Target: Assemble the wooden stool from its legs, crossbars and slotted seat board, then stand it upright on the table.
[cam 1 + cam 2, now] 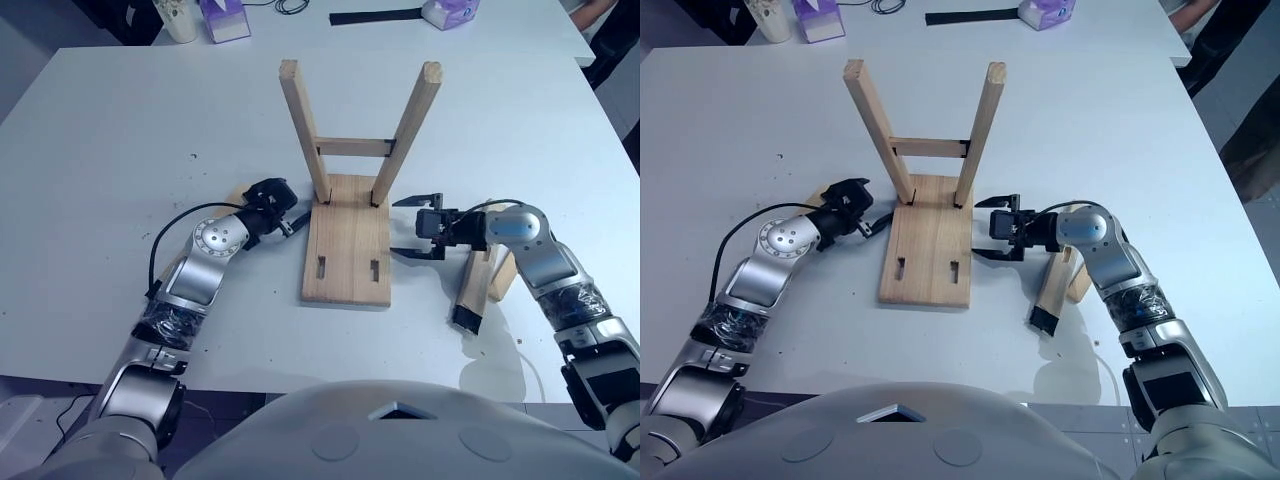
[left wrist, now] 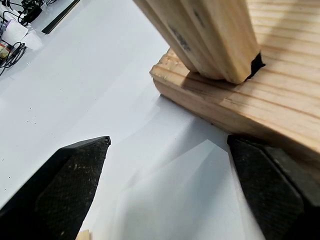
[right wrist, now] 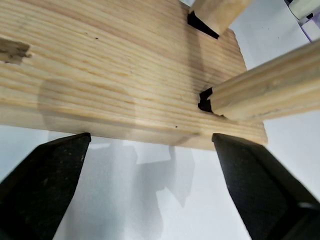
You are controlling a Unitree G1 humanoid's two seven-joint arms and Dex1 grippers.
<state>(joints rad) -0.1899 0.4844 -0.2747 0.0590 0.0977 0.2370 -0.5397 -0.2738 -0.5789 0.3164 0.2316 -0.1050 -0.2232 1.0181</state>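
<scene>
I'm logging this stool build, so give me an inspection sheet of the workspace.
Surface: white table.
Job's things: seat board flat; two legs slotted into its far end, joined by a crossbar; near slots empty; spare wood pieces under right arm.
Clutter: tissue box, cup, black strip on the table behind.
Tools: left tool open beside the board's left edge; right tool open beside its right edge.
Cables: black cable looping beside the left arm.
Surroundings: second table behind.

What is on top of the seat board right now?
On the seat board, a left leg and a right leg stand at its far end, joined by a crossbar. The two near slots are empty. The leg ends sunk into the board are hidden.
</scene>
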